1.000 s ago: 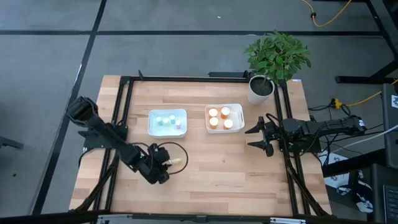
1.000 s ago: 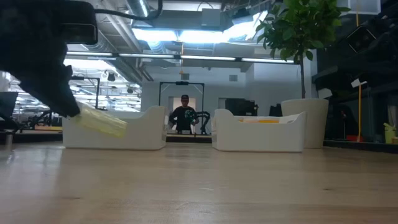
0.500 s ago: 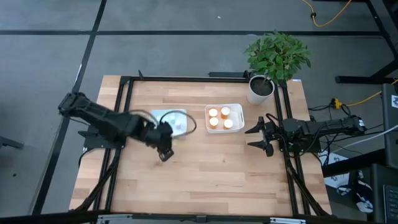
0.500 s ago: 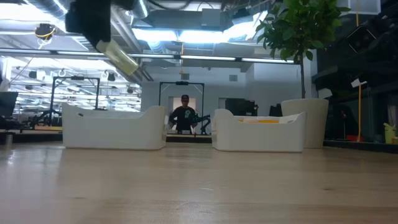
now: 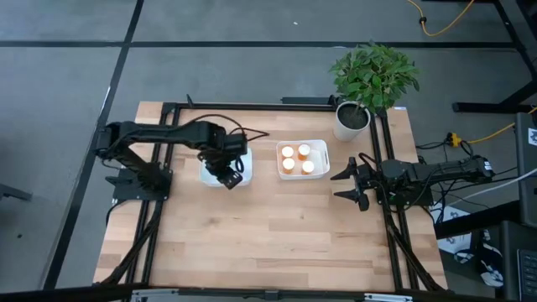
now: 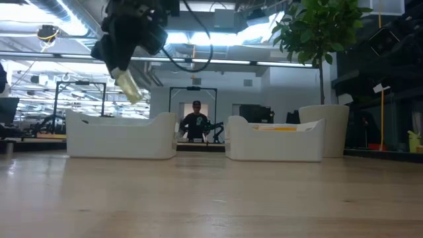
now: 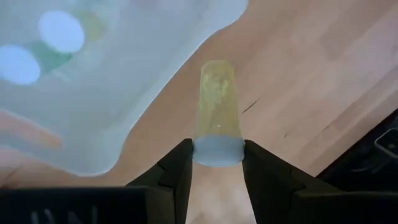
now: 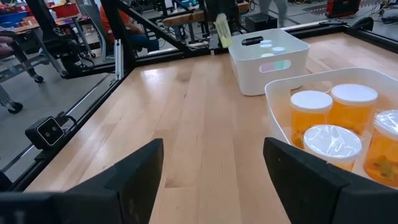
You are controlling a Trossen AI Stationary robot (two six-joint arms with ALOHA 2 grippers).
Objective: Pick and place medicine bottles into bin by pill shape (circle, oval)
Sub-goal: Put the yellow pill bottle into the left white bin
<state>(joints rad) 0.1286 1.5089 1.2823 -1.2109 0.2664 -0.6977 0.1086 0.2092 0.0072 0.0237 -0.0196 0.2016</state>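
My left gripper is shut on a small pale yellow-green bottle with a white cap. It hovers over the near edge of the left white bin, and the low view shows the bottle well above the bin wall. Small white-capped bottles stand inside that bin. Several orange bottles stand in the right white bin. My right gripper is open and empty at the table's right edge. My left gripper pinches the bottle's white cap end between its two fingers. The fingers slant downward, and the bottle's tinted body sticks out past them, pointing down and tilted. The bottle is lifted clear, above the bin's near rim.
A potted plant stands at the table's far right corner. A black frame runs round the table. Bare wood lies across the table's near half. A person shows far off in the room.
My left gripper, still shut on the bottle, has risen from low over the table's near left part. It has gone toward the far edge, to above the left bin. The bottle has tipped from nearly level to pointing down.
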